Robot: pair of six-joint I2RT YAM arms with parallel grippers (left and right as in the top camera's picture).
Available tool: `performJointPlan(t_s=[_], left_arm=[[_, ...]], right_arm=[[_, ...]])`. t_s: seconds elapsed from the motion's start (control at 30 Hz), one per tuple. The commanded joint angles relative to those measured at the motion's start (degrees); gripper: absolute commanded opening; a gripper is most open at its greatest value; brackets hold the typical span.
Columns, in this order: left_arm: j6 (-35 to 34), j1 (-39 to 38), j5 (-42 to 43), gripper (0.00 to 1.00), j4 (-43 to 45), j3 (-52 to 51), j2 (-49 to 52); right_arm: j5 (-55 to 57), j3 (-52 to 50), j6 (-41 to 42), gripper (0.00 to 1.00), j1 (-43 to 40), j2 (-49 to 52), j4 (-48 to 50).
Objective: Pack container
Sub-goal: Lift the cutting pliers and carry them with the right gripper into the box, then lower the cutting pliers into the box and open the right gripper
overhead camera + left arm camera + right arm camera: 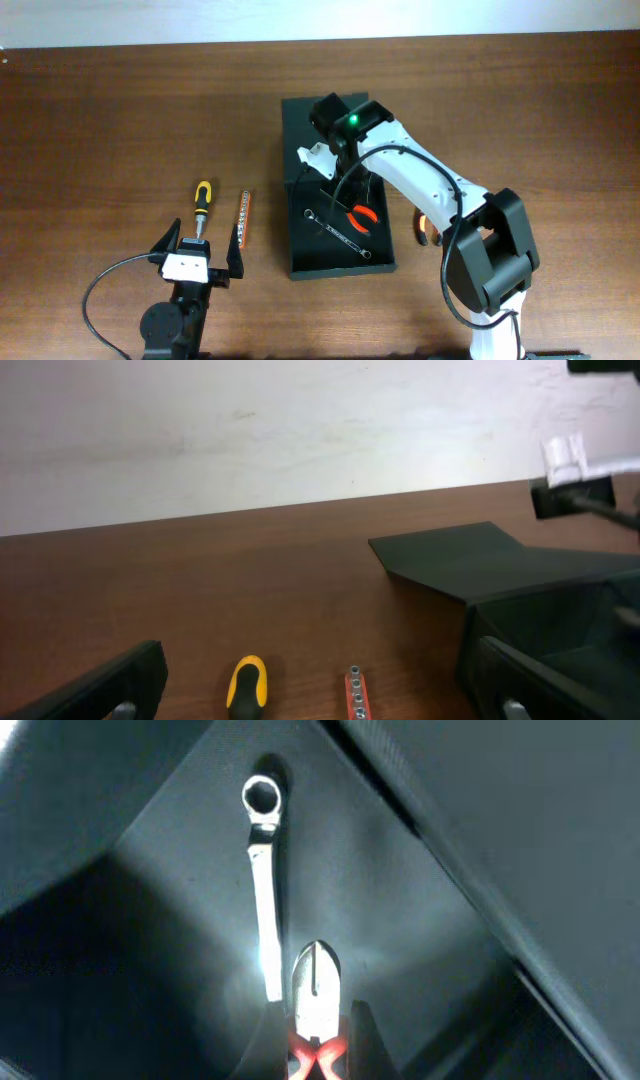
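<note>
Brown wood makes up the surface (90,120), and near its middle we see the container (292,240), a dark matte box. Its flap lid (305,120) is thrown open toward the far edge. The container's walls stand upright around a flat floor, where a silver wrench (338,234) lies at a slant, apart from every wall.

Our right hand (318,1065) reaches down inside the container, its fingers drawn narrow on the red handles of the pliers (318,995). The pliers' head points away from the wrist, just beside the wrench's shaft. In the right wrist view the container's right wall rises close, while more floor shows on the wrench's side.

Our left hand (203,245) hovers near the front edge with its fingers spread wide, holding nothing. A screwdriver (203,195) with a yellow-and-black handle lies on the wood just ahead of it. An orange bit strip (244,218) lies parallel on its right, near the container's left wall but not touching it.

A broad stretch of bare wood runs from the screwdriver to the left edge. An orange-and-black tool (424,230) lies just beside the container's right wall, partly hidden under the right arm.
</note>
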Motion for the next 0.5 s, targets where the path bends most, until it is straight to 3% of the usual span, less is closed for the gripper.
performJointPlan(t_s=[0.0,0.47], left_arm=[[0.7,0.31,0.42,0.99,-0.2,-0.22,-0.37],[0.72,0.31,0.42,0.99,-0.2,-0.22,-0.37]], right_arm=[[-1.64,-2.23,-0.66,0.04,0.09,-0.35,1.62],[-1.99,-6.67,-0.66,0.04,0.09,-0.35,7.91]])
